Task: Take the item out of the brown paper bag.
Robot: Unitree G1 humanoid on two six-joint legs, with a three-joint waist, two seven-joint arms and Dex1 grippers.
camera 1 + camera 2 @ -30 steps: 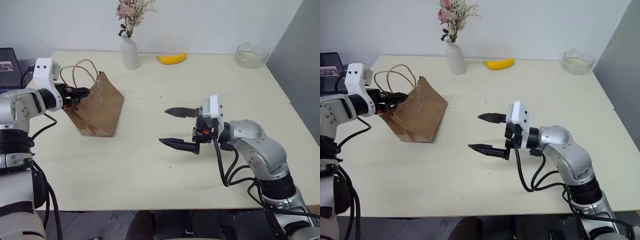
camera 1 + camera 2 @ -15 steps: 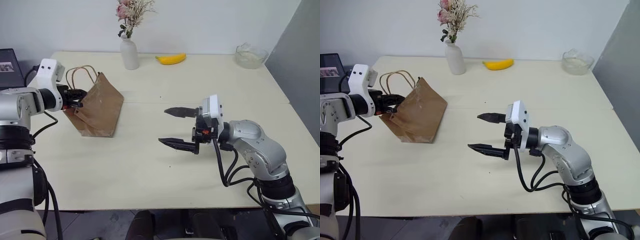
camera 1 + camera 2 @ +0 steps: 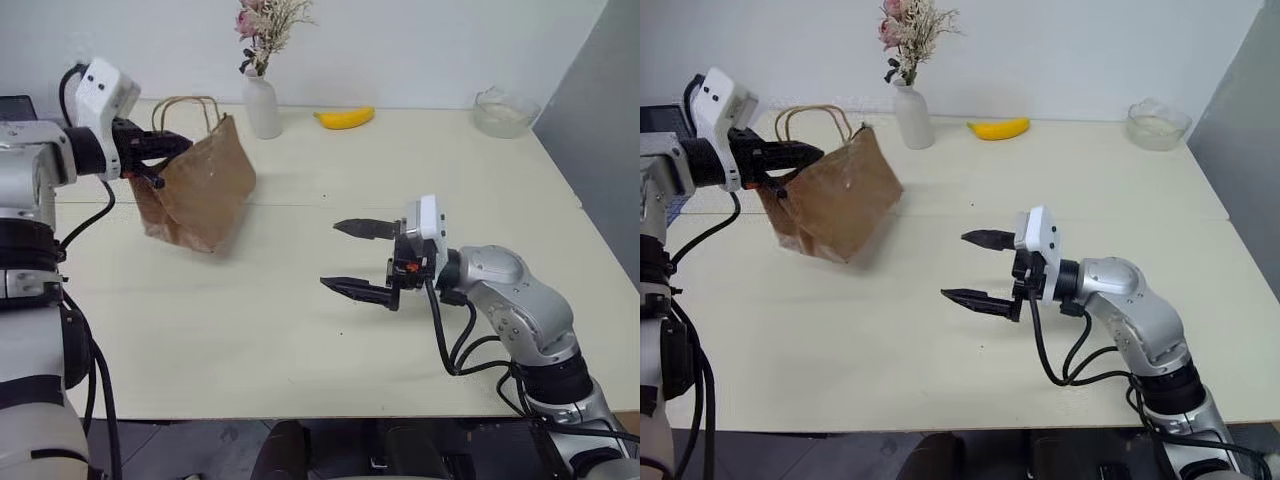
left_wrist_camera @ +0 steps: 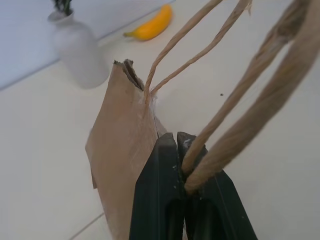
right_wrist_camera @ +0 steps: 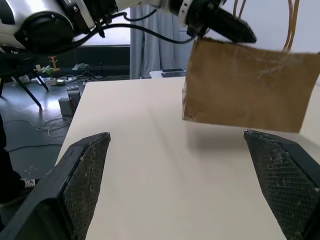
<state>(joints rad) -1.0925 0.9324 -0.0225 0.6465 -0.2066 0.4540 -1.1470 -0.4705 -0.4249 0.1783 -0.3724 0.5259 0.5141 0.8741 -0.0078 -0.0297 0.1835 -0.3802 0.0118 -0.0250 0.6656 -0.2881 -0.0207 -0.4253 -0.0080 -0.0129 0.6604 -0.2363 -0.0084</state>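
Note:
My left gripper (image 3: 178, 146) is shut on the top edge of the brown paper bag (image 3: 200, 190), by its loop handles (image 4: 200, 45). The crumpled bag hangs tilted from that grip at the table's left, its bottom just off the surface with a shadow under it (image 5: 250, 80). The wrist view has the two black fingers (image 4: 160, 185) pressed together on the paper rim. The item is in plain view. My right gripper (image 3: 330, 255) hovers open over the table's middle, pointing toward the bag, with nothing between its fingers.
A white vase (image 3: 260, 105) with dried flowers stands at the back of the cream table (image 3: 300, 350), just behind the bag. A yellow banana (image 3: 345, 117) lies to its right. A glass bowl (image 3: 503, 110) sits at the far right corner.
My left gripper closed on the bag's top edge, then rose and swung right, lifting and tilting the bag. The right arm stayed put.

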